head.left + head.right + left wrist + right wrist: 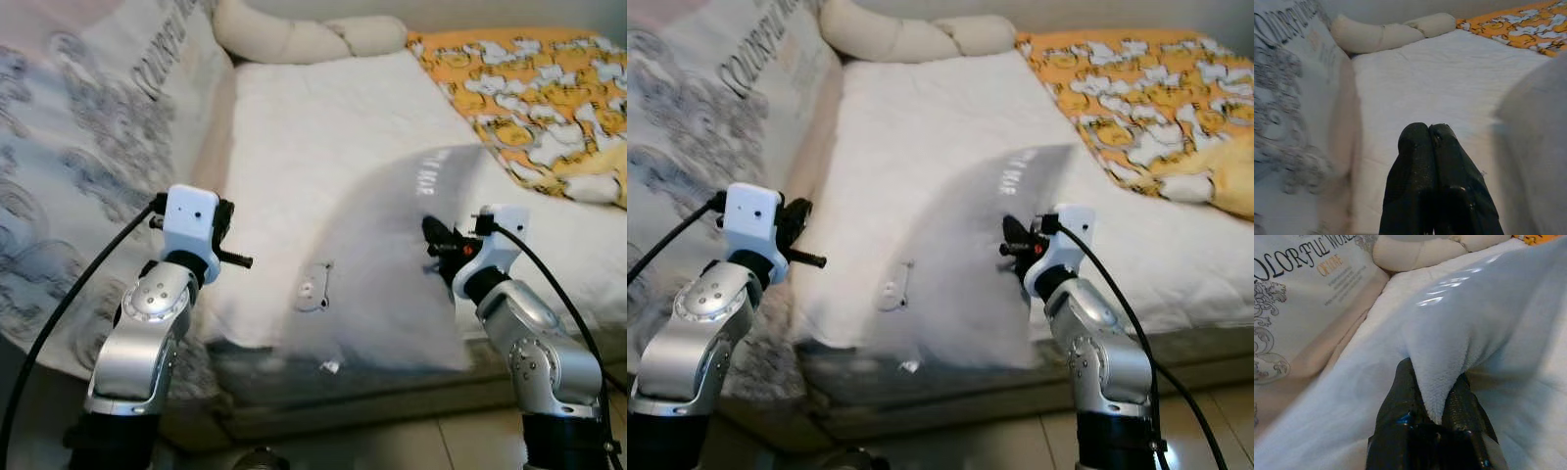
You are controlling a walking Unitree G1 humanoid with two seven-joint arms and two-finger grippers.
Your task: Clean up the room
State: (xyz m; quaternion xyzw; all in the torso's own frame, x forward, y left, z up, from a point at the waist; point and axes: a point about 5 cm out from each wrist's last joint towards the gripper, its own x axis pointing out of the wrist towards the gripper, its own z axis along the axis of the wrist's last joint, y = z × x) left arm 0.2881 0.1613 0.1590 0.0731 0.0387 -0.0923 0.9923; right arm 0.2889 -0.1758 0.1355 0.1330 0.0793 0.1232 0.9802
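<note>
A white plush pillow (382,284) hangs blurred over the front edge of the bed (323,117), with a small emblem (313,292) on its lower part. My right gripper (434,241) is shut on a fold of this pillow (1484,318). In the right wrist view the fold is pinched between the two black fingers (1396,401). My left gripper (243,260) is held over the bed's left front corner, to the left of the pillow. Its fingers (1415,161) are pressed together with nothing between them.
A grey-patterned quilt with lettering (88,147) drapes down the bed's left side. A cream bolster pillow (304,39) lies at the head. An orange and yellow printed duvet (539,88) covers the right side. Tiled floor (392,446) shows below the bed's edge.
</note>
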